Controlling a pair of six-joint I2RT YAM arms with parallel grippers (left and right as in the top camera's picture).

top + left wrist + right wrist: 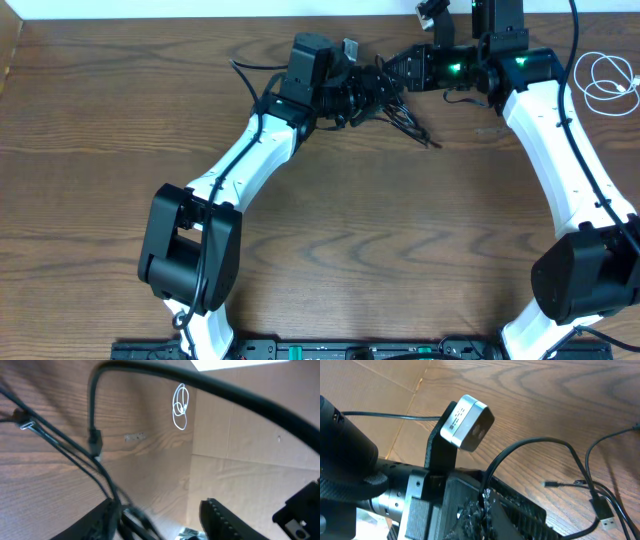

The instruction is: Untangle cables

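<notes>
**Overhead.** The white cable [605,82] lies alone as a loose coil at the far right edge of the counter [330,260]. It is well apart from the black cable [412,122], which is bunched at the back centre. The left tool [358,95] and the right tool [395,72] meet over that bunch, very close to each other.
- Judgement: the two cords are already separated. What is left is the black one's own loops, which need drawing out.
- Room: there is broad bare wood in front and to the left. The back edge sits just behind both tools, so there is little margin that way.

**Left wrist.** The left tool's jaws stand partway apart with black strands between them.
- Black strands run just beside one finger [102,520], and a plug end [95,437] hangs on a strand above the wood.
- The white coil shows far off, near the counter's edge, with a cardboard panel [250,465] beyond it.

**Right wrist.** The right tool's jaws are closed, and a black strand rises straight from the tips. I judge that it pinches the black cable.
- A plug [605,510] hangs above the wood at lower right.
- The left arm's camera [467,422] sits close ahead, so any pull is safer toward the open front than toward that arm.
</notes>
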